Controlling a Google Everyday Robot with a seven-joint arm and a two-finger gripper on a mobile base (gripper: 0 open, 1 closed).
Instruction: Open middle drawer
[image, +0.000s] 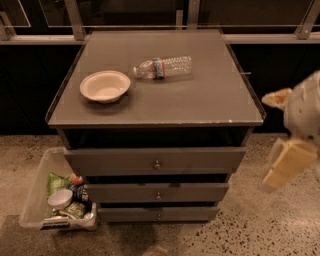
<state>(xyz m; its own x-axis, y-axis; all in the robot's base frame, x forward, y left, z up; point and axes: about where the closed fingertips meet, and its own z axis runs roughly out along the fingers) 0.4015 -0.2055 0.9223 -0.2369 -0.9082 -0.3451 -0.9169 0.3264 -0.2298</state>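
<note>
Three grey drawer fronts face the camera on a low cabinet (240, 150), and the middle drawer (120, 193) sits between the taller top drawer (200, 160) and the thinner bottom drawer (130, 214), its small round metal knob (158, 196) at the centre of its front. Nothing touches the knob. The robot's pincer (292, 135) hangs at the right edge of the scene, blurred, off to the right of the cabinet at about the height of the top drawer and well apart from all three fronts; it holds nothing that can be seen, and whether it is open or closed cannot be told. On the grey tabletop (200, 100) a pale empty bowl (105, 86) stands near the left side, and a clear water bottle (162, 67) lies on its side just beyond it, toward the back, cap end pointing left. On the speckled floor (280, 225) to the left of the cabinet, a clear plastic bin (35, 200) holds packets and a small white cup, close beside the lower drawers.
</note>
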